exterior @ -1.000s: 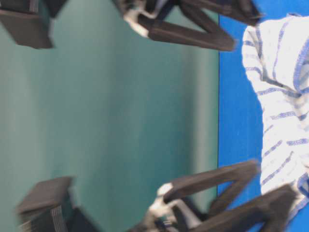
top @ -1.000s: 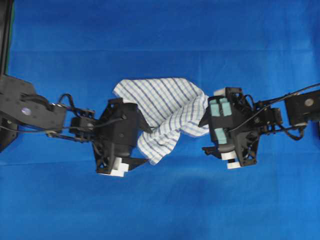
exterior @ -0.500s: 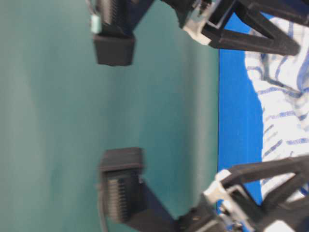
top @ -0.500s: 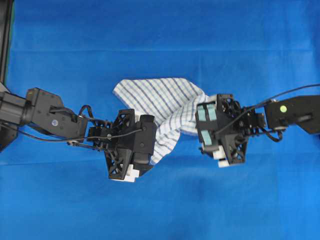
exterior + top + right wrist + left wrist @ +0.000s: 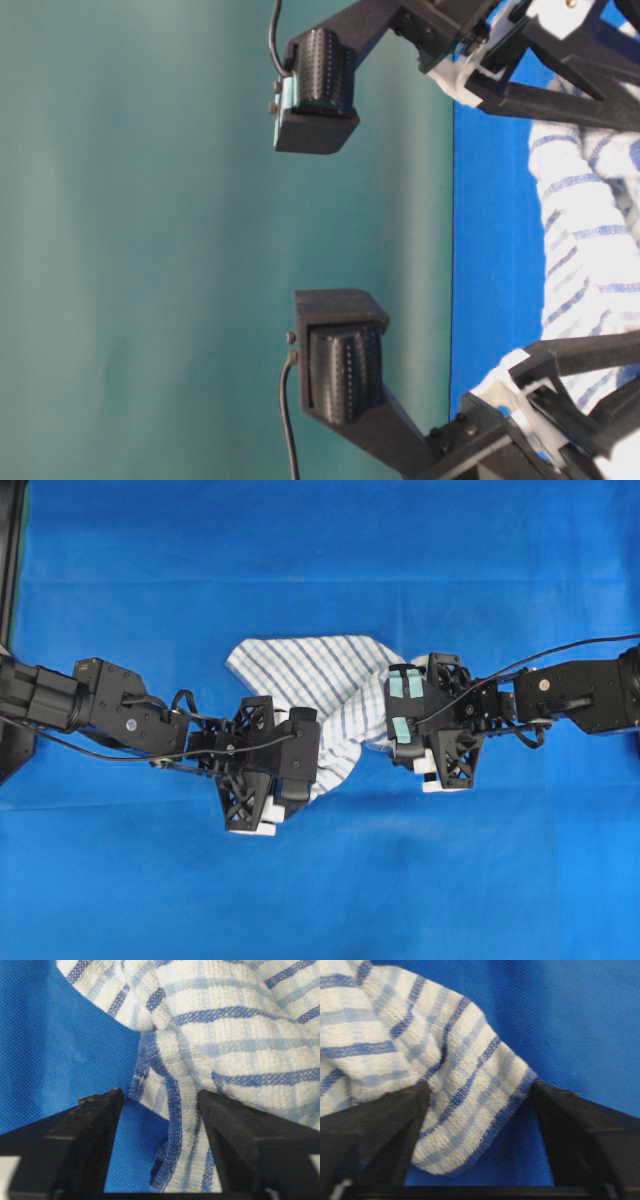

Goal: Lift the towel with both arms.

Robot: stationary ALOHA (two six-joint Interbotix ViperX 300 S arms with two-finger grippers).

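Towel (image 5: 330,685) corners sit between both sets of fingers — left fingers (image 5: 380,1125) spread, right fingers (image 5: 245,1130) spread too — on the blue bench (image 5: 320,560).

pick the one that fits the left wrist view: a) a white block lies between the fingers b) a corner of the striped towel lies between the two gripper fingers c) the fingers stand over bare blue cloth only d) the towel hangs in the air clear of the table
b: in the left wrist view a corner of the towel pokes in between the two black fingers of the left gripper, over the blue table cloth.
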